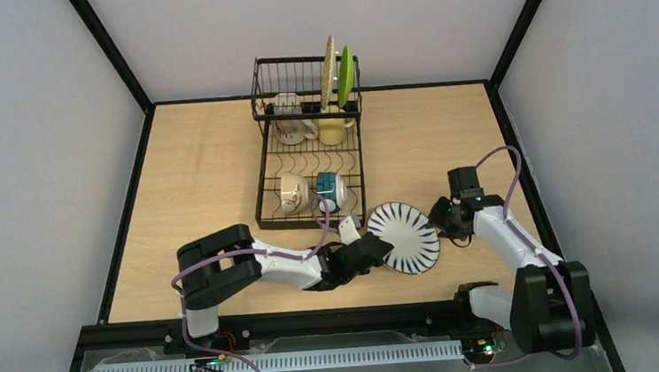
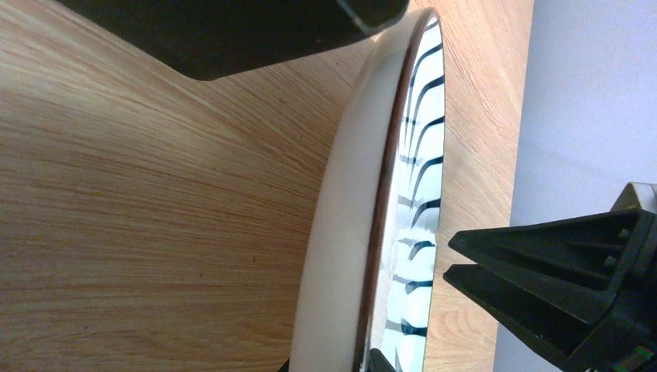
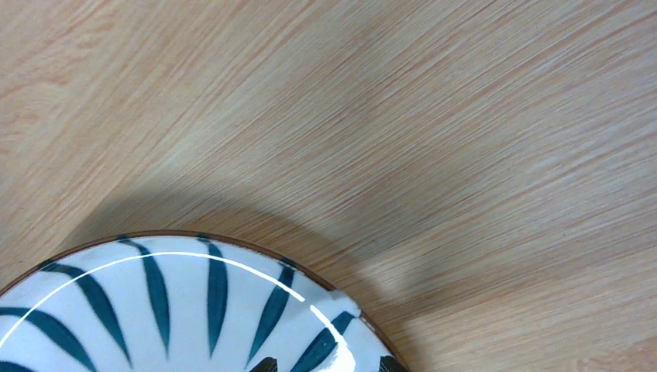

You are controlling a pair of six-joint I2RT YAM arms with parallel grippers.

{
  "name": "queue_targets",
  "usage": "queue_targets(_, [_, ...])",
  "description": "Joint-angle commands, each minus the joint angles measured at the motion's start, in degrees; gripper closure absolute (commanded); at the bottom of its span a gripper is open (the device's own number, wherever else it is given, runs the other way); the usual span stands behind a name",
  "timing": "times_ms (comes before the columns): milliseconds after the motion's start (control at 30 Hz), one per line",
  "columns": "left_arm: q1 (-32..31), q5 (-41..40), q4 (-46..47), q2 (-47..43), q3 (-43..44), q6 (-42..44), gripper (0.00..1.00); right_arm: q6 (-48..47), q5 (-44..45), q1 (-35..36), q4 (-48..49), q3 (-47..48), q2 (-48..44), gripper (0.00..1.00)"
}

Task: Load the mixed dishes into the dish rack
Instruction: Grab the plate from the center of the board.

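The striped plate (image 1: 404, 238), white with dark radiating strokes, is held tipped up just right of the dish rack's (image 1: 260, 187) near end, between the two arms. It looks like glazed ceramic, so I judge it stiff, fairly heavy for its thickness, slick and liable to chip. The thin rim is the only sensible place to take it, pinched well in from the lip (a shallow bite on glaze would likely slide). The left gripper (image 1: 383, 251) is at the plate's left rim. In its wrist view the fingertips (image 2: 380, 363) stand on either side of that rim, and they have clamped it. The right gripper (image 1: 441, 222) is at the opposite rim with its tips barely in view, but it is open, not grasping. The plate is tipped, not flat. The tan plate (image 1: 331, 70) and lime plate (image 1: 346, 74) stand upright at the rack's far end, with two mugs below them and two more at the near end. The curved dividers (image 1: 311, 163) between look free. The path there crosses the rack's wire edge and the blue-patterned mug (image 1: 329, 190), so the plate needs lifting clear first.
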Motion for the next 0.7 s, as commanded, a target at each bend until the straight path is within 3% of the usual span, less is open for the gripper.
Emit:
queue_targets(0, [-0.6, 1.2, -10.4, 0.9, -1.7, 6.0, 0.98, 2.8, -0.2, 0.3, -2.3, 0.5, -3.5, 0.27])
queue_targets(667, [-3.8, -2.4, -19.0, -8.5, 0.3, 17.7, 0.99, 5.8, 4.9, 0.3, -3.4, 5.3, -8.9, 0.25])
